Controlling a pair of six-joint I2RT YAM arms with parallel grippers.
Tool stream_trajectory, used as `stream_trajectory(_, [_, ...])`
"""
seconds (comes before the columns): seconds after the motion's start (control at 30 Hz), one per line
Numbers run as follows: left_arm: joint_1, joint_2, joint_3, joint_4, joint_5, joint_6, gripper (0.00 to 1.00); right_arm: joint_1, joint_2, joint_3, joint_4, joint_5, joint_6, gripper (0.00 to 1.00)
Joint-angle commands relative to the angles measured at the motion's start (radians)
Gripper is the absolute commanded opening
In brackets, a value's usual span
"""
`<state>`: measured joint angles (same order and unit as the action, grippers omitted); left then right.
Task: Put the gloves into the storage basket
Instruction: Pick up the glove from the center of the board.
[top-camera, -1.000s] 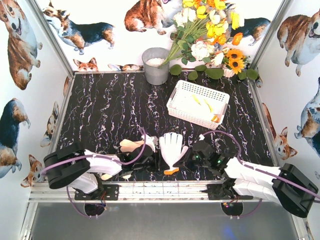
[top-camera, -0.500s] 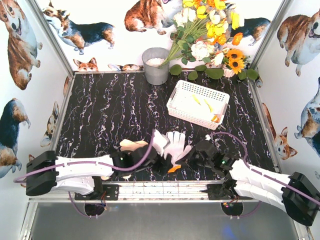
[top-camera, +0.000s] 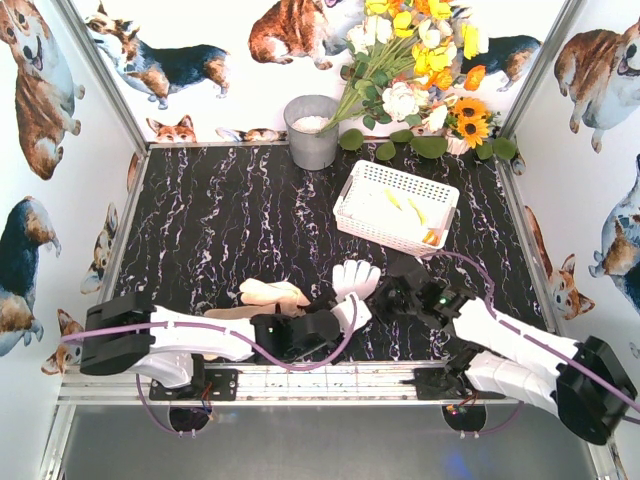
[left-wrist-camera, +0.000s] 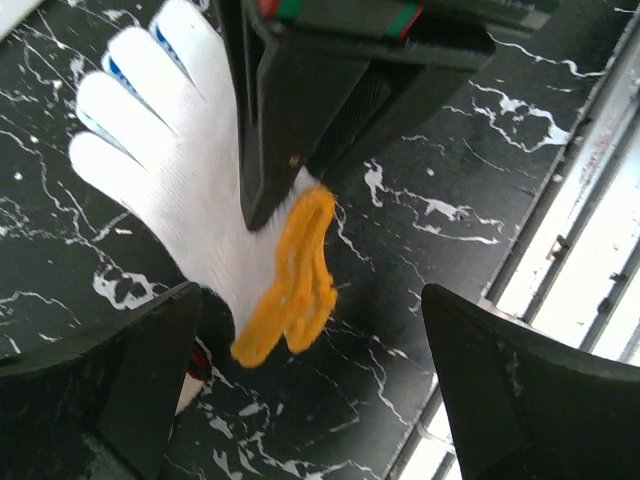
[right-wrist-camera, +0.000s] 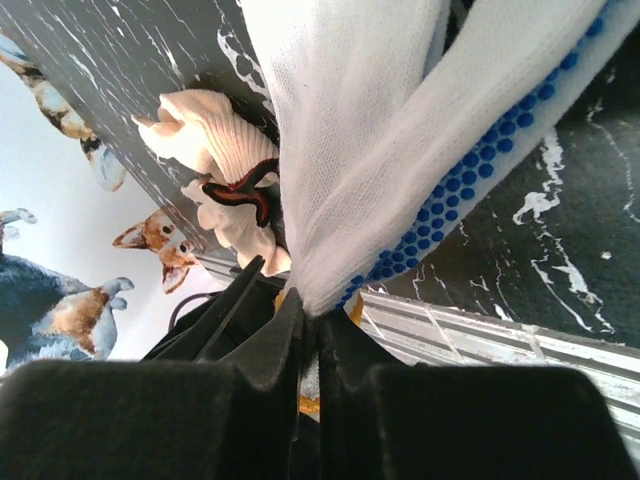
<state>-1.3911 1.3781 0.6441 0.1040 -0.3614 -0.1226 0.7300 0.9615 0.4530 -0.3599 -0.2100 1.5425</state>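
My right gripper (top-camera: 380, 300) (right-wrist-camera: 318, 325) is shut on the cuff end of a white knit glove (top-camera: 356, 277) (right-wrist-camera: 370, 120) with blue grip dots; the glove hangs from the jaws just above the table. Its orange cuff (left-wrist-camera: 295, 280) dangles in the left wrist view, between the wide-open fingers of my left gripper (top-camera: 335, 322) (left-wrist-camera: 320, 400), which holds nothing. A bunch of cream gloves (top-camera: 268, 293) (right-wrist-camera: 215, 140) lies on the black marble table left of both grippers. The white storage basket (top-camera: 405, 178) sits at the back right with gloves (top-camera: 400, 210) inside.
A grey metal bucket (top-camera: 312, 130) stands at the back centre, beside a spray of flowers (top-camera: 420, 70) that overhangs the basket's far side. An aluminium rail (top-camera: 320, 380) runs along the near edge. Corgi-print walls close in both sides.
My left gripper opened wide and rose, turning, under the glove's cuff. My right gripper closed on the white glove and drew it off the table, up and slightly back.
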Motion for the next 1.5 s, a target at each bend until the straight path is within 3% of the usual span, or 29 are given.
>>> stream_trajectory(0.0, [-0.002,0.046,0.047,0.088,-0.061,0.109,0.86,-0.007,0.050,0.091,-0.033,-0.051,-0.014,0.00])
stream_trajectory(0.17, [-0.001,0.087,0.039,0.113,-0.082,0.153,0.83,-0.017,0.076,0.095,-0.003,-0.089,-0.010,0.00])
stream_trajectory(0.4, [-0.001,0.120,0.044,0.122,-0.048,0.163,0.44,-0.035,0.051,0.084,-0.004,-0.094,-0.011,0.00])
stream_trajectory(0.57, [-0.001,0.141,0.061,0.114,-0.054,0.152,0.09,-0.051,0.027,0.069,-0.004,-0.084,-0.013,0.00])
stream_trajectory(0.63, [0.001,0.139,0.063,0.113,-0.069,0.129,0.00,-0.057,0.015,0.059,-0.002,-0.077,-0.013,0.06])
stream_trajectory(0.77, [0.014,0.123,0.068,0.095,-0.071,0.052,0.00,-0.069,-0.019,0.036,-0.006,-0.046,-0.016,0.23])
stream_trajectory(0.87, [0.041,0.118,0.083,0.060,-0.058,-0.034,0.00,-0.082,-0.061,0.029,-0.028,-0.009,-0.038,0.50])
stream_trajectory(1.0, [0.082,0.113,0.084,0.070,0.010,-0.129,0.00,-0.101,-0.115,0.015,-0.075,0.039,-0.065,0.69])
stream_trajectory(1.13, [0.093,0.116,0.119,0.054,0.039,-0.174,0.00,-0.107,-0.107,0.010,-0.044,0.022,-0.079,0.75])
stream_trajectory(1.47, [0.096,0.112,0.134,0.051,0.084,-0.206,0.00,-0.107,-0.040,-0.031,0.040,0.080,-0.070,0.75])
